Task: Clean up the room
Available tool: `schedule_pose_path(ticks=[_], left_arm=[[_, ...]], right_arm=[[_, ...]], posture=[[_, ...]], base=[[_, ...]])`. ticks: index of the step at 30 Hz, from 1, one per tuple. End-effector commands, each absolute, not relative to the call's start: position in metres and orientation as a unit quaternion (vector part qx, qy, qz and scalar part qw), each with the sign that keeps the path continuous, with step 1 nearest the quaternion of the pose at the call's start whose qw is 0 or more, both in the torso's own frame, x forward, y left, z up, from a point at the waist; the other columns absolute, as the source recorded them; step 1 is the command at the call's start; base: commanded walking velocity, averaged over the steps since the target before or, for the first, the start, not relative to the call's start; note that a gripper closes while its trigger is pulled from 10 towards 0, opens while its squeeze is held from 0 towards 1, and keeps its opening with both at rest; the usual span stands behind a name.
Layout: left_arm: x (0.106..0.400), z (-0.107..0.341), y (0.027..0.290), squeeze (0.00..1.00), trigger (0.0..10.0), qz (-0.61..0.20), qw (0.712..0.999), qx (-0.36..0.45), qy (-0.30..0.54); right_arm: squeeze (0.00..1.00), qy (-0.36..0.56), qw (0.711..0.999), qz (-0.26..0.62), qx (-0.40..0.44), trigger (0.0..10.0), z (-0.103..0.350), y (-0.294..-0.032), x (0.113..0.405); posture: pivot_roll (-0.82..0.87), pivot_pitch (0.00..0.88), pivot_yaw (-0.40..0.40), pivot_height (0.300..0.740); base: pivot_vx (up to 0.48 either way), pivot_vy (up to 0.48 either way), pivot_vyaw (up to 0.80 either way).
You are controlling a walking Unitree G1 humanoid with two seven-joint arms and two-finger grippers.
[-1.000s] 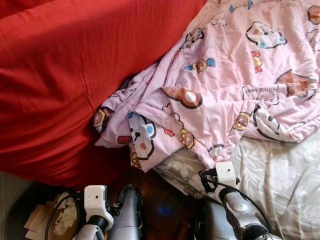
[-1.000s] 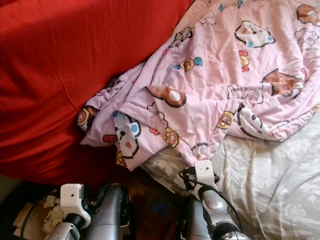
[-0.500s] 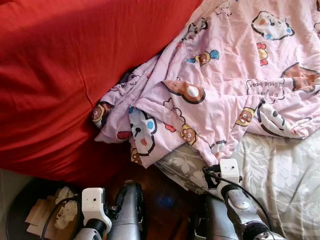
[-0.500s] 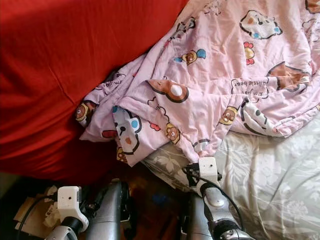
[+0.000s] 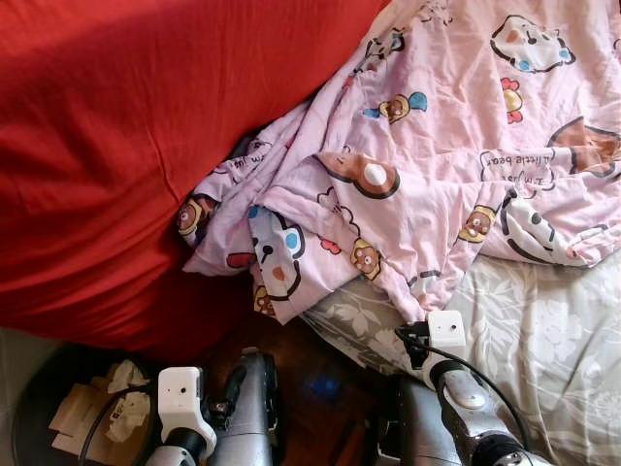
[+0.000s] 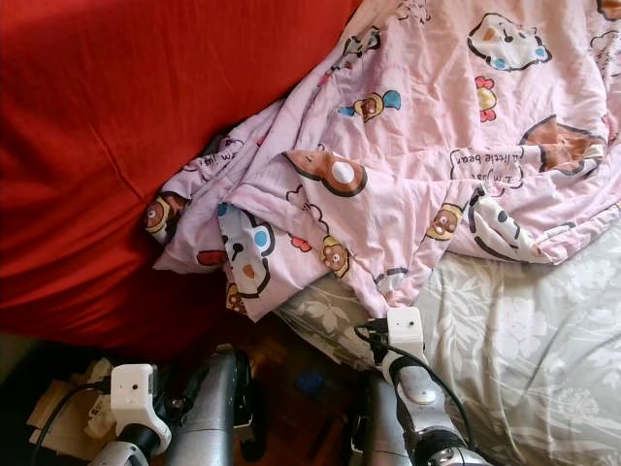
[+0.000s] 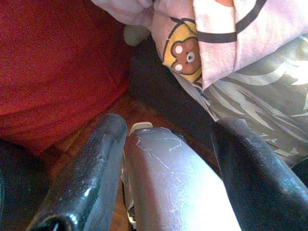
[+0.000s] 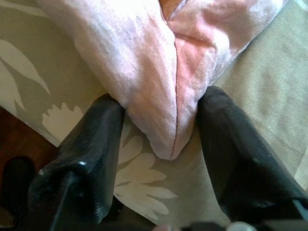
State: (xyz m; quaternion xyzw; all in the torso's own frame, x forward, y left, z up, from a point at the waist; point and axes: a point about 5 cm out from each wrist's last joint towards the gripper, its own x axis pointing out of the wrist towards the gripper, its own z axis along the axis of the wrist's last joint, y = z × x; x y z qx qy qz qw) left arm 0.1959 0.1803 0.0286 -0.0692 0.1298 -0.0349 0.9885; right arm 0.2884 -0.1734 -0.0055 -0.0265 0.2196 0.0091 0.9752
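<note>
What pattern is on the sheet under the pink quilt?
Grey sheet with pale leaf print, clearest in the left eye view.

The pink cartoon blanket point(image 5: 456, 146) carries printed writing: beside a small bear figure, a line reads upside down from the head camera, apparently "little bear" point(image 5: 514, 160), with a second line of smaller letters just below it too small to make out. More lettering point(image 5: 254, 150) runs along the rumpled fold against the red cover point(image 5: 126, 146), too creased and small to read.
</note>
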Motion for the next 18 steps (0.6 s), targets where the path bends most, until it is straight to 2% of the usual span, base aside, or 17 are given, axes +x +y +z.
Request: schedule_pose_path(ticks=[1, 12, 18], left_arm=[[0.185, 0.019, 0.181, 0.0, 10.0, -0.028, 0.984, -0.074, 0.158], [0.19, 0.015, 0.178, 0.0, 10.0, -0.028, 0.983, -0.076, 0.163], [0.199, 0.007, 0.178, 0.0, 10.0, -0.024, 0.982, -0.076, 0.169]], right_arm=[[0.0, 0.247, 0.969, 0.007, -0.018, 0.0, -0.019, -0.173, 0.274], [0.0, 0.247, 0.969, 0.006, -0.017, 0.0, -0.018, -0.173, 0.275], [0.0, 0.252, 0.968, 0.008, -0.021, 0.0, -0.017, -0.175, 0.277]], posture=[[0.21, 0.394, 0.024, 0.63], [0.2, 0.374, 0.018, 0.63], [0.19, 0.322, 0.012, 0.63]], base=[[0.0, 0.0, 0.0], [0.0, 0.0, 0.0], [0.0, 0.0, 0.0]])
